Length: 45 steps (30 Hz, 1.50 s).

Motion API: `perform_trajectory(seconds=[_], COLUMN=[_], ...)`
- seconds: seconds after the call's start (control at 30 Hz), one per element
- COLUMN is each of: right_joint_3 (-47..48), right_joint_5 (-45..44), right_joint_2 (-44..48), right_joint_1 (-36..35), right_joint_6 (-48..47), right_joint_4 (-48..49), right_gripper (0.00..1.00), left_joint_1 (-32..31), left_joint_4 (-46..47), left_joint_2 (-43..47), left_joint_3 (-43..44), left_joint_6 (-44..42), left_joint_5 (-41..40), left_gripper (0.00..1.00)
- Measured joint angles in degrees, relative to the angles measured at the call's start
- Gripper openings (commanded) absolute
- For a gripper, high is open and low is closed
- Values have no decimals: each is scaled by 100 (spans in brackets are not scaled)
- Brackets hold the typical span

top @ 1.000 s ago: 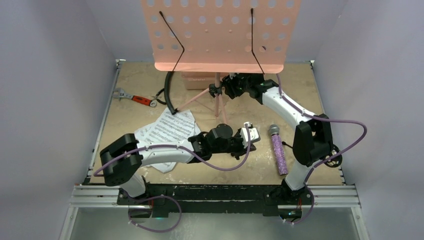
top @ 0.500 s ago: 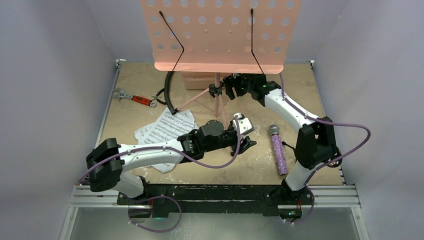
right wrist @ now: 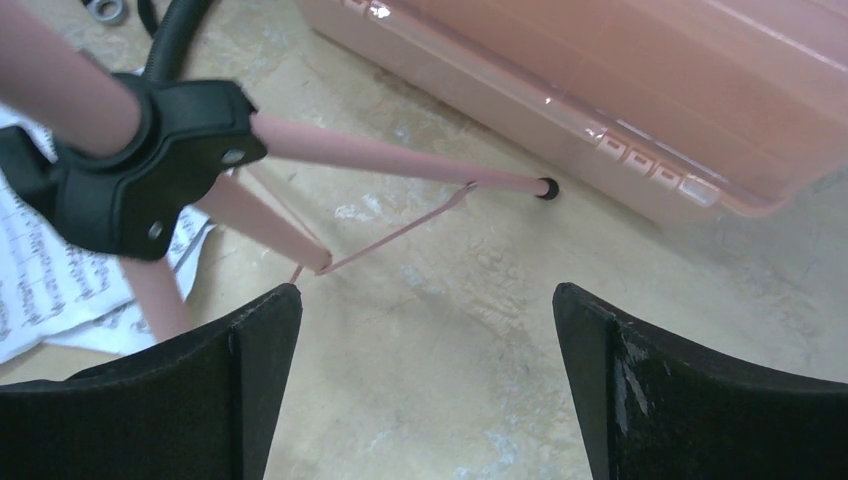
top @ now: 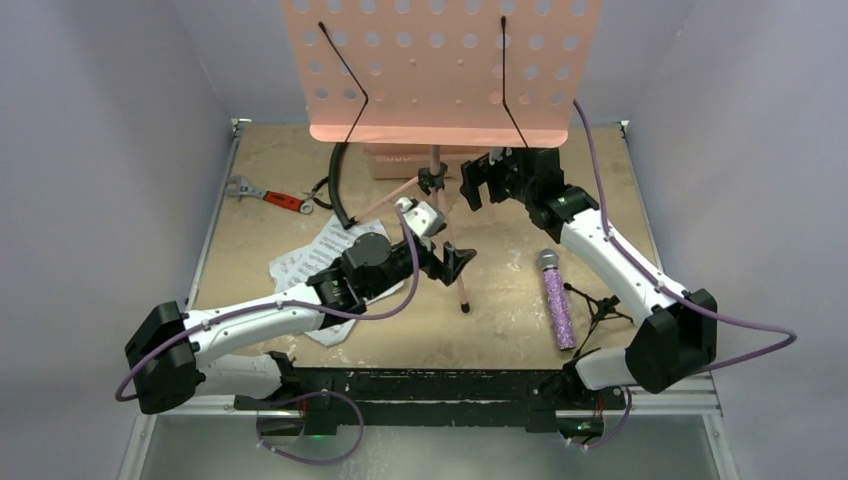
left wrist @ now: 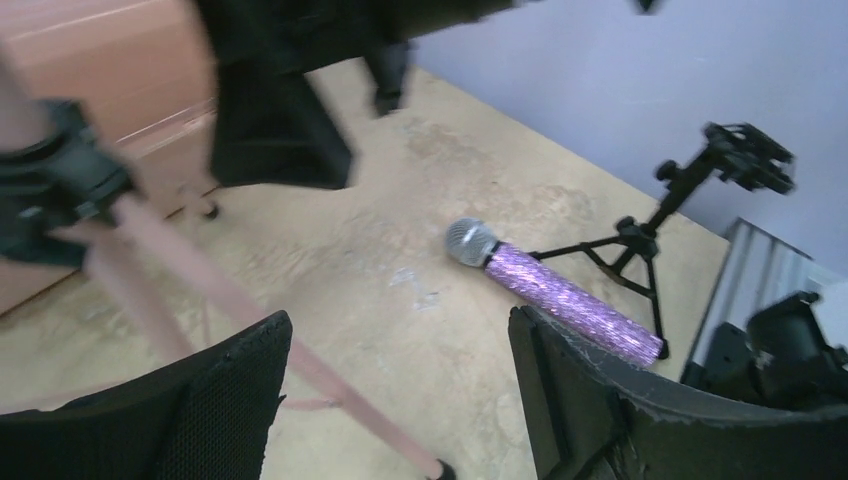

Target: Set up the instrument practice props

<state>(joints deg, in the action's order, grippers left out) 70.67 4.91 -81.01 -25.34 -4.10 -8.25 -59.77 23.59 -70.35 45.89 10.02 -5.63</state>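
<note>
L arm [top: 255, 322], R arm [top: 610, 255]: white shells, black joints. Purple cables [top: 588, 150] loop along both, one coil below base rail [top: 430, 383]. Fingers [right wrist: 690, 400] black, matte, rough-edged.

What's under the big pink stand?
A pink box sits there, partly covered by the stand's holey top. What's inside the box cannot be seen.

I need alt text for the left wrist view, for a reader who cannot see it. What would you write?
A purple glittery microphone lies on the tan table, with a small black tripod mic stand beside it. A leg of the pink music stand slants across the left, and the left tool frames the bottom, open and empty.
</note>
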Motion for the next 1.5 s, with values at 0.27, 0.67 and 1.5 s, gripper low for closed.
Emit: perform_trajectory(seconds=[0.27, 0.67, 1.5], right_joint_3=[-824, -1456, -929], right_joint_5=[1167, 2435, 1827], right_joint_2=[623, 844, -138], right_joint_1=[-15, -179, -476], right_joint_6=[321, 625, 1239], right_joint_4=[232, 734, 815], right_gripper=[98, 91, 26], left_joint_1=[645, 1333, 2430], left_joint_4=[-4, -483, -861], left_joint_2=[787, 1460, -1097], left_joint_3=[-723, -1110, 48], left_joint_6=[743, 1300, 780], left_joint_5=[-708, -1451, -1410], left_gripper=[89, 88, 83])
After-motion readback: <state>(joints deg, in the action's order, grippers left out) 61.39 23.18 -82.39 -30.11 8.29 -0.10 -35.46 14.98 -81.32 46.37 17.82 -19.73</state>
